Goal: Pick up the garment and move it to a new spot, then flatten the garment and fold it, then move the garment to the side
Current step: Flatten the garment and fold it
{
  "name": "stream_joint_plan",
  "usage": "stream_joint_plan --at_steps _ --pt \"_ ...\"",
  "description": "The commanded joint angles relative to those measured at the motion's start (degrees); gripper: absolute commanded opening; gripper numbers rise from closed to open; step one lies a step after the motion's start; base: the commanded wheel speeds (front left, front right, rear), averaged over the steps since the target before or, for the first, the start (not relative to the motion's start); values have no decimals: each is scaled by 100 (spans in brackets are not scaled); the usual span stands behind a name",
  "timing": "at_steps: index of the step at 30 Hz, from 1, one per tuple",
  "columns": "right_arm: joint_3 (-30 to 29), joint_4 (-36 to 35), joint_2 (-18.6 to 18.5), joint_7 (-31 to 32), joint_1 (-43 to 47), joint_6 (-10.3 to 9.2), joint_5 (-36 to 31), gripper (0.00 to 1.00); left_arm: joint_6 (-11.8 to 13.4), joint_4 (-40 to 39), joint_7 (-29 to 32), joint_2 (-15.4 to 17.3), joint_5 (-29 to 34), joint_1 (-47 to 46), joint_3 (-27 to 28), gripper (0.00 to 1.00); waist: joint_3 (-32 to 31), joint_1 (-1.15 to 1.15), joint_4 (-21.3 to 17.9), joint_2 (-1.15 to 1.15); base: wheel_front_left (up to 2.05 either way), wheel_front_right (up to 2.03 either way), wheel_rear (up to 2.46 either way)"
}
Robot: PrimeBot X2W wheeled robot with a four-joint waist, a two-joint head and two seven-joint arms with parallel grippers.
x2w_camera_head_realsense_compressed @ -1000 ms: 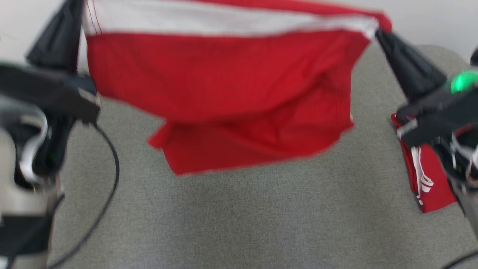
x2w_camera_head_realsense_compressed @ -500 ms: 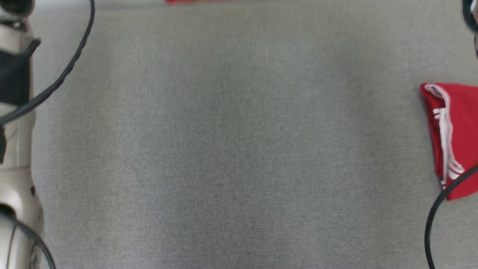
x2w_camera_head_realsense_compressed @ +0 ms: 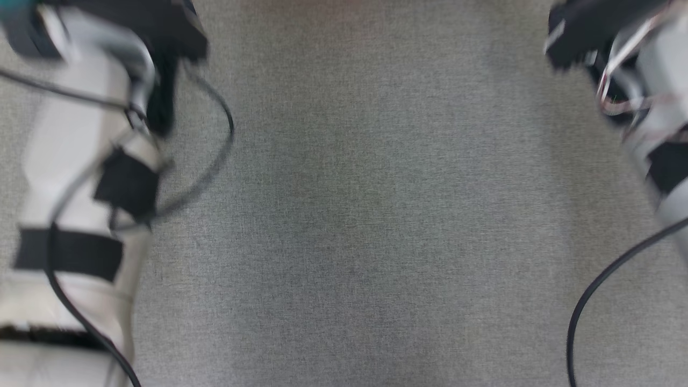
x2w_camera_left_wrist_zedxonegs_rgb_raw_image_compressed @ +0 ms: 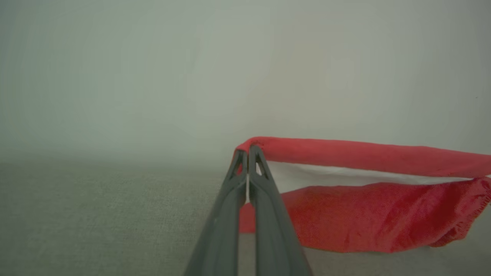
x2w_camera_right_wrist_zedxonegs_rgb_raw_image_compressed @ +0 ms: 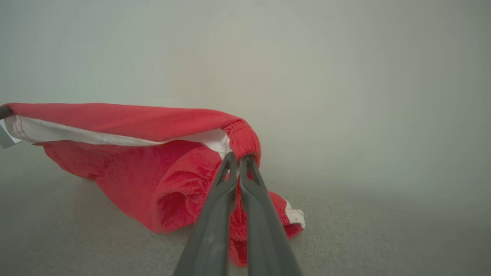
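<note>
The garment (x2w_camera_left_wrist_zedxonegs_rgb_raw_image_compressed: 364,214) is red with a white band inside its waistband. In the left wrist view my left gripper (x2w_camera_left_wrist_zedxonegs_rgb_raw_image_compressed: 247,154) is shut on one end of the waistband, and the cloth stretches off to the right. In the right wrist view my right gripper (x2w_camera_right_wrist_zedxonegs_rgb_raw_image_compressed: 238,160) is shut on the other end, with the garment (x2w_camera_right_wrist_zedxonegs_rgb_raw_image_compressed: 134,165) hanging to the left. Its lower part sags down to the grey cloth surface (x2w_camera_right_wrist_zedxonegs_rgb_raw_image_compressed: 364,237). The head view is blurred, with my left forearm (x2w_camera_head_realsense_compressed: 80,188) and right forearm (x2w_camera_head_realsense_compressed: 656,107) at its sides.
A broad grey fabric surface (x2w_camera_head_realsense_compressed: 376,215) spreads between the two arms in the head view. Black cables (x2w_camera_head_realsense_compressed: 596,290) loop beside each forearm. A pale wall (x2w_camera_left_wrist_zedxonegs_rgb_raw_image_compressed: 191,76) stands behind the surface.
The head camera has swung downward, so the stretched garment and the folded red piece at the right have left its picture. Both forearms now show at its sides.
</note>
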Motion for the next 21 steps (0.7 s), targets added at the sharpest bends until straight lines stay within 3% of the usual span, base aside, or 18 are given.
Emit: stream_joint_plan --at_steps 1,13,21 --pt "-5 -59 5 -26 415 -10 256 0 -35 -130 -54 -18 -142 427 33 0 74 -2 39 -1 0 0 0" --pt "369 -1018 -290 -19 2315 -10 881 0 270 -1750 -46 -58 -92 2775 261 0 -437 -2 -89 -1 0 0 0" --pt "451 -1488 -569 -19 3602 -10 445 0 387 -2747 317 81 -210 4412 97 0 -1023 -2 -97 -1 0 0 0"
